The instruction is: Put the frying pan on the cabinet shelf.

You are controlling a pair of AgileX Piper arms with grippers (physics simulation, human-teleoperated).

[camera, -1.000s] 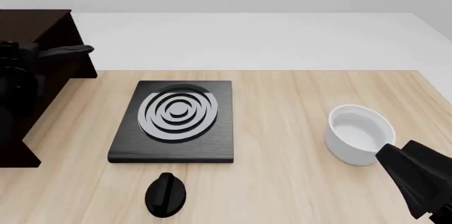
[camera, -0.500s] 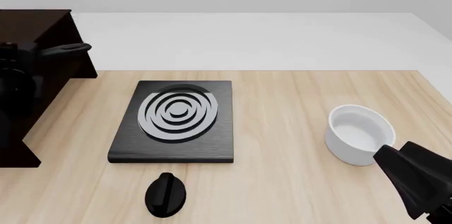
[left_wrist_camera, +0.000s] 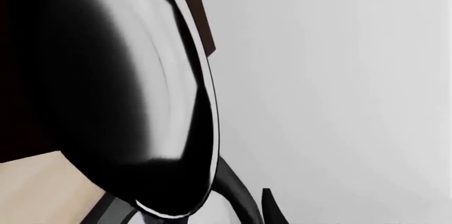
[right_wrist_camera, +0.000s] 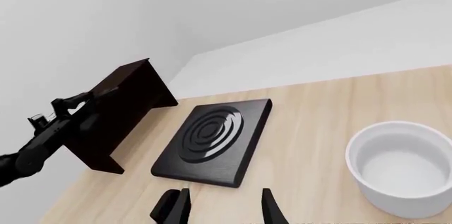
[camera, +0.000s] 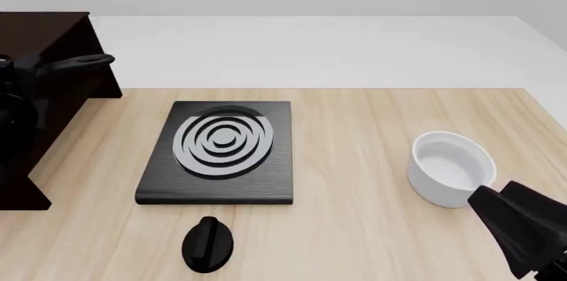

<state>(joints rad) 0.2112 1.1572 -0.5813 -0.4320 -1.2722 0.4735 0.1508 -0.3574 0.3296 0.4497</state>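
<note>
A black frying pan (left_wrist_camera: 134, 102) with pale grey inside is sitting tilted at the dark brown cabinet shelf (camera: 44, 35), handle (camera: 84, 62) pointing right.

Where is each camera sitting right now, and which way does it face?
Front: fixed above and behind the arms, looking forward and down on the hob, bowl, knob and cabinet; left arm at the cabinet, right arm near right.
Left wrist: on the left arm, left part of the view filled by the pan, with a cabinet edge behind it.
Right wrist: behind the open right gripper, looking across the table at hob, bowl, cabinet and left arm.
Shared: front and right wrist both show hob, bowl and cabinet.
</note>
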